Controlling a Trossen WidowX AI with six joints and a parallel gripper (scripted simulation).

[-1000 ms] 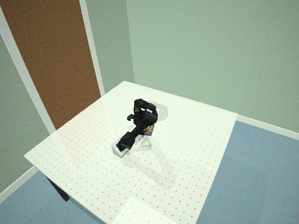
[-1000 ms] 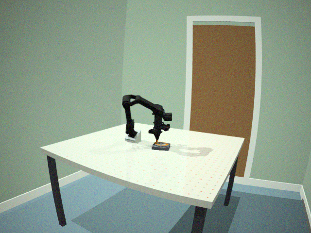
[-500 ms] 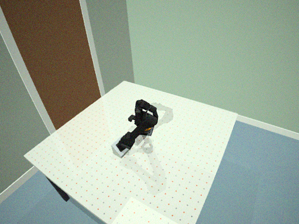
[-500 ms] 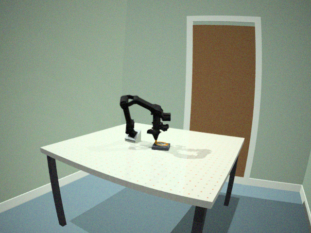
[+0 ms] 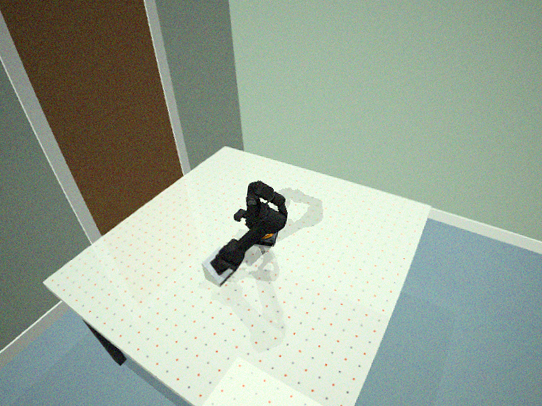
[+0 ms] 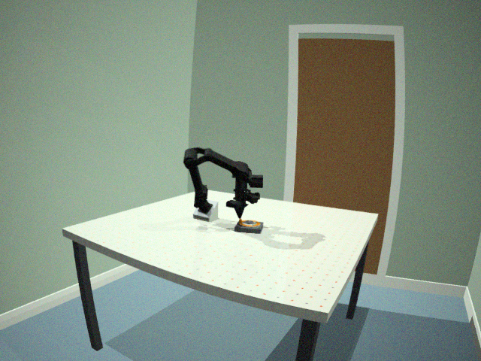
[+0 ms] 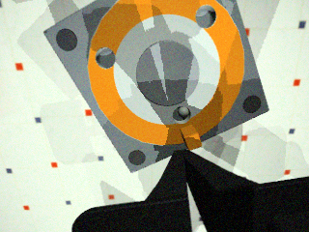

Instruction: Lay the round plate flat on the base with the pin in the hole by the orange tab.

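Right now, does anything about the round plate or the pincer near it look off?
Nothing looks damaged. In the wrist view the orange plate sits around the post on the grey base. The hole by the orange tab shows a small rounded shape, possibly the pin. The shut pincer has its tip right at the tab; contact cannot be judged.

plate (image 7: 111,103): orange ring, pale grey-white inner band | tab (image 7: 192,137): orange | post (image 7: 166,72): grey | base (image 7: 243,87): grey, dark round corner marks | gripper (image 7: 185,161): black | table (image 6: 217,264): white, red and blue-grey dot grid | door (image 6: 343,135): brown, white frame | floor (image 6: 163,310): blue
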